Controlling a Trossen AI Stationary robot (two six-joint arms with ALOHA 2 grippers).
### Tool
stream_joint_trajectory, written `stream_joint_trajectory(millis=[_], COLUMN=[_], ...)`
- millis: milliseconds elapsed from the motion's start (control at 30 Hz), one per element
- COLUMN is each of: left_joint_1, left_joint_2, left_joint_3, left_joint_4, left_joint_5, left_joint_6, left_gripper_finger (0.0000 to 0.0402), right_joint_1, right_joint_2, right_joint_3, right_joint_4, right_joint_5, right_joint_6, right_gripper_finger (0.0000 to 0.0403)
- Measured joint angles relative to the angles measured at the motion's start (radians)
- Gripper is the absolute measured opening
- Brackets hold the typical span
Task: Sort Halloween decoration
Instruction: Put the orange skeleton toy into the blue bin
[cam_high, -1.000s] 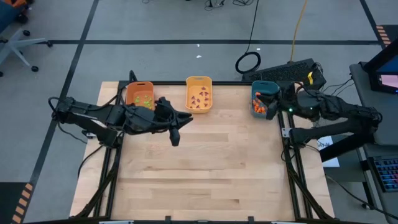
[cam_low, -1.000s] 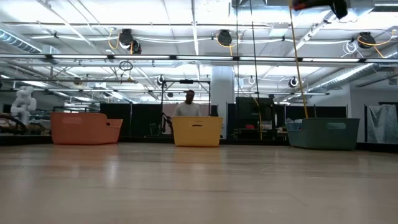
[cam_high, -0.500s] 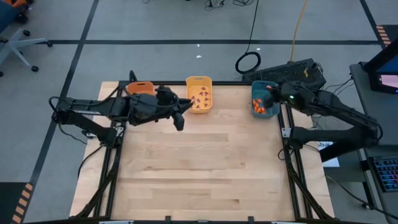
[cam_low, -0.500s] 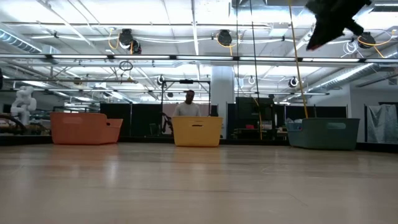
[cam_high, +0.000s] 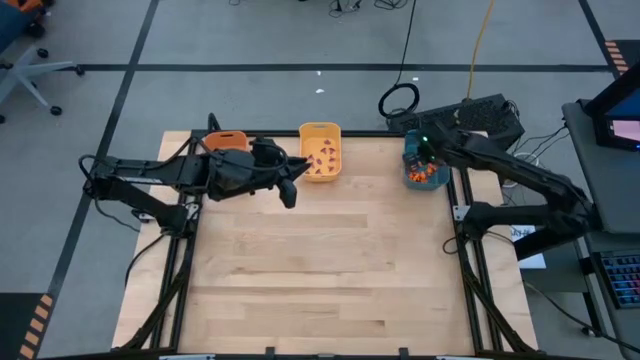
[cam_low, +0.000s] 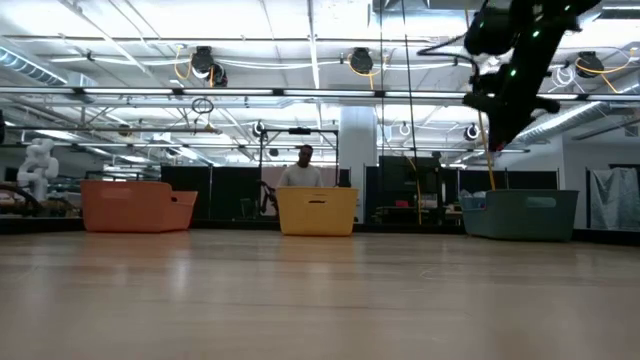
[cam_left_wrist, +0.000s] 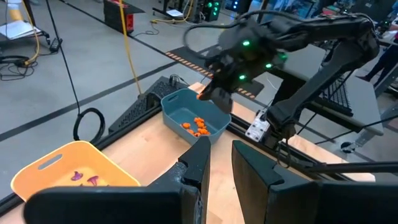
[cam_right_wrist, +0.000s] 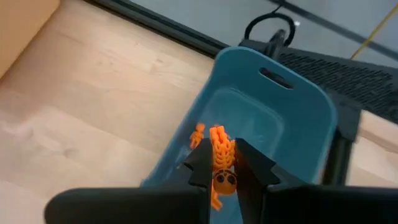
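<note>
The right gripper (cam_right_wrist: 225, 167) hung over the teal bin (cam_high: 412, 141), which stood at the bench's (cam_high: 330, 270) far right corner. Its jaws were clenched on an orange trinket (cam_right_wrist: 221, 155), held just above the bin. More orange trinkets (cam_high: 424, 176) lay in a small heap at the near end of the teal bin, and they also showed in the left wrist view (cam_left_wrist: 197, 124).

The yellow bin (cam_high: 320, 133) stood to the left of the teal bin, along the same far edge of the bench. Purple trinkets (cam_high: 320, 158) lay inside it.

The orange bin (cam_high: 226, 141) stood further left again, well apart from the teal bin. The left arm (cam_high: 170, 175) covered most of it, so I could not tell what was inside.

The left gripper (cam_high: 288, 195) hovered between the orange bin and the yellow bin, well to the left of the teal bin. Its jaws stood a little apart with nothing between them.

In the low view all three bins stood in a row, the teal bin (cam_low: 520, 214) on the right. A person (cam_low: 303, 170) stood far behind the yellow bin (cam_low: 317, 211) in the room.
</note>
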Motion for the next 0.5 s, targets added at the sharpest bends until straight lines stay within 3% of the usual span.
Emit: stream_joint_trajectory(millis=[367, 500], left_joint_1=[0.000, -0.001], left_joint_2=[0.000, 0.000], left_joint_3=[0.000, 0.000], left_joint_4=[0.000, 0.000], left_joint_5=[0.000, 0.000], left_joint_6=[0.000, 0.000], left_gripper_finger=[0.0066, 0.0066], right_joint_1=[-0.153, -0.203], right_joint_2=[0.213, 0.262], right_joint_3=[-0.002, -0.002], right_joint_4=[0.079, 0.095], right_joint_5=[-0.024, -0.088], right_joint_6=[-0.081, -0.085], right_gripper_finger=[0.0027, 0.0027])
